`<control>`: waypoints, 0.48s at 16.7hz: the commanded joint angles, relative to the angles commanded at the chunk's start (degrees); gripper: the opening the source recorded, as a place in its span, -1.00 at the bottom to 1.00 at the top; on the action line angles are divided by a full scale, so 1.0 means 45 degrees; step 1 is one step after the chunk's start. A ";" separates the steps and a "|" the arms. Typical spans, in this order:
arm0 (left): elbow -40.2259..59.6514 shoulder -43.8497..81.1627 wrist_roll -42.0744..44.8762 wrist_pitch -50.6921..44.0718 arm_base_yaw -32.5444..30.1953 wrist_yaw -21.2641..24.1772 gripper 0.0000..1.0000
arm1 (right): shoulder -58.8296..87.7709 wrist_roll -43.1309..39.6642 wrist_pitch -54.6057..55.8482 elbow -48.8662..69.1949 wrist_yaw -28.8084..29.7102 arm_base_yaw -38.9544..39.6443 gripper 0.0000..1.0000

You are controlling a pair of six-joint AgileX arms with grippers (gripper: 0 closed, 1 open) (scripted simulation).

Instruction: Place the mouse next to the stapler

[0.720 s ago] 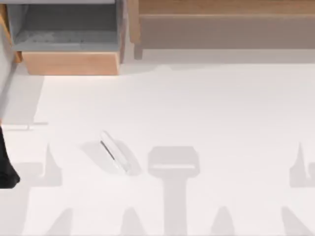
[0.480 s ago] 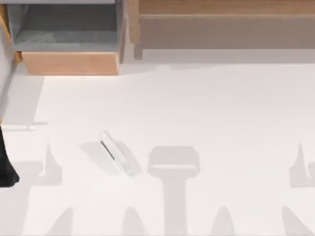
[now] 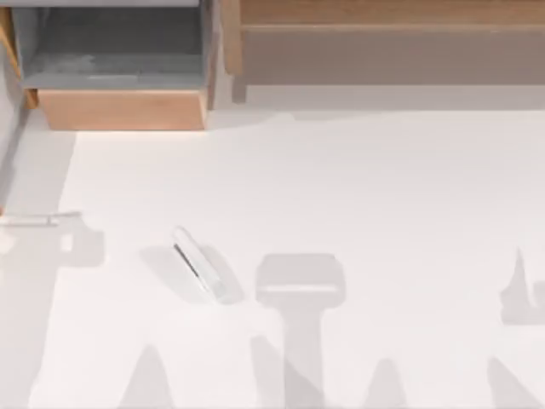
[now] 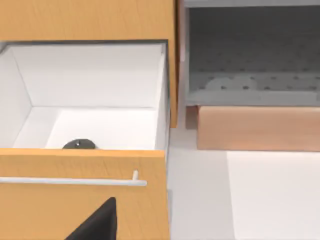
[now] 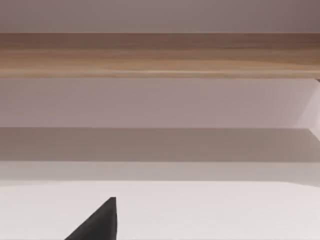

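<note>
The mouse (image 4: 79,144) is a small dark oval lying on the white floor of an open drawer (image 4: 160,100). The drawer's wooden front hides all but its top. A black part of my left gripper (image 4: 100,222) shows in the left wrist view, in front of that drawer front and apart from the mouse. The stapler (image 3: 197,264) is a slim white bar with a dark stripe, lying at an angle on the table left of centre in the top view. A black part of my right gripper (image 5: 100,220) hangs over bare table, facing a wooden shelf.
The drawer front carries a thin white handle (image 4: 75,181), also seen as the handle (image 3: 34,220) at the top view's left edge. A grey open compartment with a wooden front board (image 3: 119,109) stands at the back left. A long wooden shelf (image 3: 383,17) runs along the back right.
The black piece of my left arm at the top view's left edge has gone out of that view, and the arm shadows on the table have shifted. The stapler has not moved.
</note>
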 joint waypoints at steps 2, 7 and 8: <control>0.2675 0.2776 0.0249 -0.1445 0.0387 0.0029 1.00 | 0.0000 0.0000 0.0000 0.0000 0.0000 0.0000 1.00; 1.0103 1.0631 0.0918 -0.5374 0.1486 0.0101 1.00 | 0.0000 0.0000 0.0000 0.0000 0.0000 0.0000 1.00; 1.1595 1.2236 0.1052 -0.6157 0.1718 0.0114 1.00 | 0.0000 0.0000 0.0000 0.0000 0.0000 0.0000 1.00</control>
